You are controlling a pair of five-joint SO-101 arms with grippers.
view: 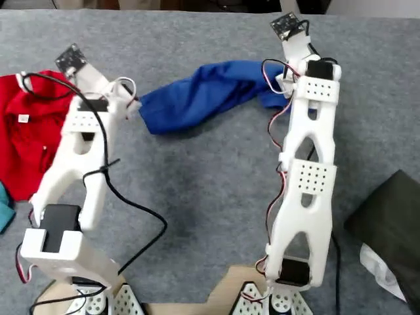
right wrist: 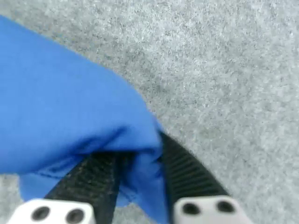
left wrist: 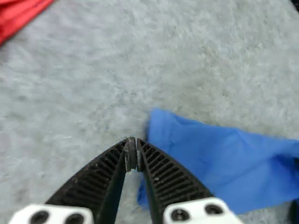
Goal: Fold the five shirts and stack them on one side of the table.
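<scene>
A blue shirt [view: 197,95] lies bunched and stretched across the back of the grey table. My right gripper [view: 281,84] holds its right end. In the right wrist view the right gripper [right wrist: 142,156] is partly open around a fold of the blue shirt [right wrist: 70,102], which drapes over the fingers. My left gripper [view: 133,105] sits at the shirt's left end. It is shut [left wrist: 132,154], tips pressed together just beside the corner of the blue shirt [left wrist: 210,158], with no cloth seen between them. A red shirt [view: 26,131] lies flat at the far left, and its edge [left wrist: 18,14] is visible in the left wrist view.
A teal cloth [view: 5,207] pokes in at the left edge. A dark cloth or bag [view: 387,216] with something white [view: 380,262] beside it lies at the right edge. Bare grey table [view: 210,197] stretches between the two arms.
</scene>
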